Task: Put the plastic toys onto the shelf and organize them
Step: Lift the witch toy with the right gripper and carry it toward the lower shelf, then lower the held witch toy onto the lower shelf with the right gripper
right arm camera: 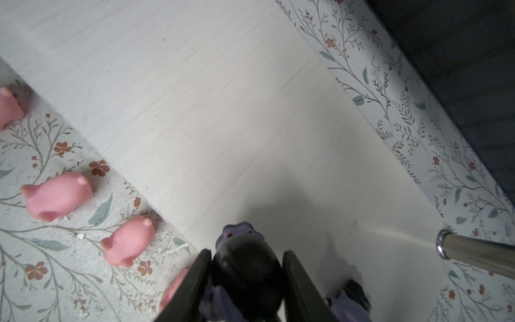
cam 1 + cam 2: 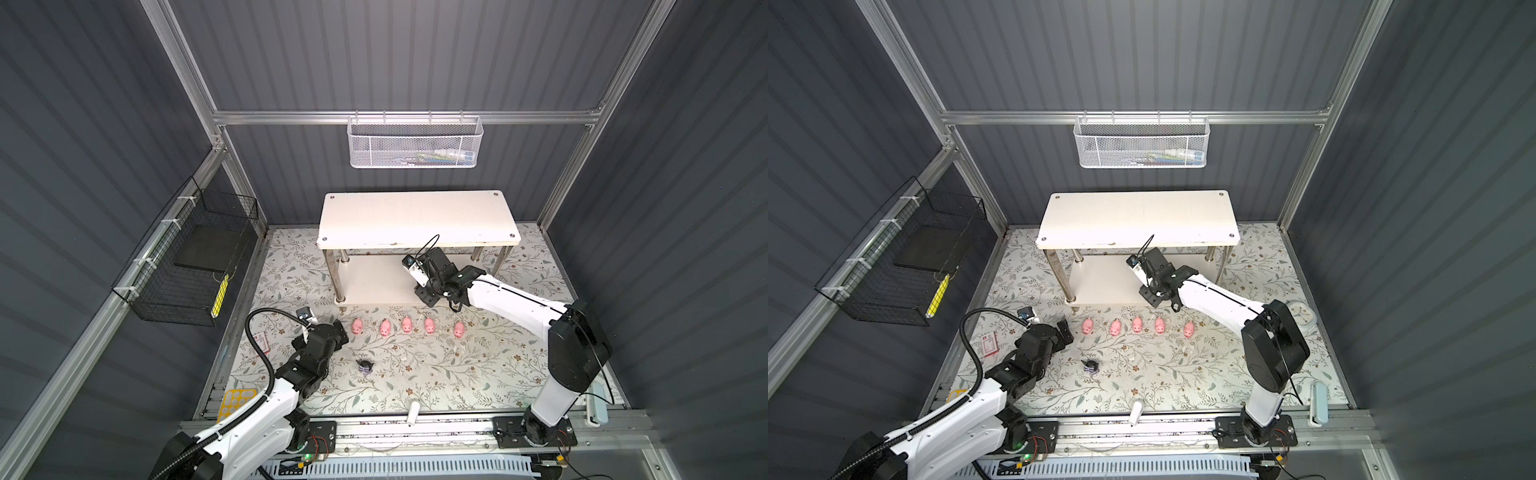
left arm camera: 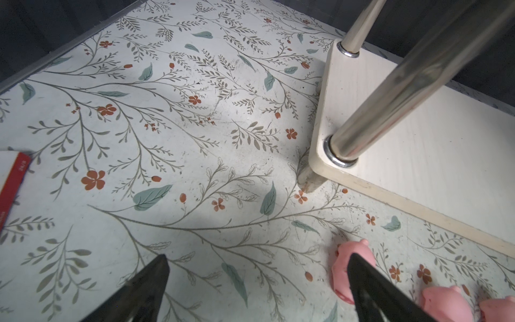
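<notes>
Over the lower board of the white two-tier shelf [image 2: 415, 220], the right claw [image 1: 245, 256] is pinching a small plastic figurine with a black head and purple face [image 1: 239, 231]. I cannot tell whether its feet touch the board. A second purple-and-black figurine [image 1: 349, 305] stands just beside it on the same board. A sideways drift on release would likely knock that neighbour over, and letting go too high could topple the held toy.

At 6 o'clock of the shelf, a row of five pink plastic pigs [image 2: 407, 325] lines the floral-patterned bench [image 2: 457, 374]. At the row's 9 o'clock end, the left claw [image 3: 257, 259] hangs spread and empty, with one finger over the end pig [image 3: 359, 248]; dipping there could nudge it. At 7 o'clock of the row stands a third purple-and-black figurine [image 2: 365, 368].
</notes>
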`<act>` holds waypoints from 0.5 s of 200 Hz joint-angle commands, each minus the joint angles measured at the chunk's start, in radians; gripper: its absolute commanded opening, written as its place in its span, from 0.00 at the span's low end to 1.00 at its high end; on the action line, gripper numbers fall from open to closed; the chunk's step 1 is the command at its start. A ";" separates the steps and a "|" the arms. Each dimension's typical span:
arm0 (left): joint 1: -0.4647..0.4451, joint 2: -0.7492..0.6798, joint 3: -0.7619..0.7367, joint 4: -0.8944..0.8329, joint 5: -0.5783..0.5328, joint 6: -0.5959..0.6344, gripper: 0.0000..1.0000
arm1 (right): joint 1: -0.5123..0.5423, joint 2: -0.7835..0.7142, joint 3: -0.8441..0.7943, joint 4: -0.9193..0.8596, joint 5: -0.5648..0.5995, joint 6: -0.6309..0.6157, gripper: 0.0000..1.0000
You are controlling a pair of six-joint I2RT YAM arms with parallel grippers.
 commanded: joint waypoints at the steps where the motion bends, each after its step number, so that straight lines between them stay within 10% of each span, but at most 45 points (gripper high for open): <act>1: -0.002 -0.014 -0.011 -0.008 -0.024 -0.014 1.00 | -0.013 0.013 -0.001 0.039 0.000 -0.014 0.26; 100: -0.002 -0.015 -0.015 -0.010 -0.028 -0.018 1.00 | -0.029 0.055 0.003 0.075 -0.024 -0.016 0.27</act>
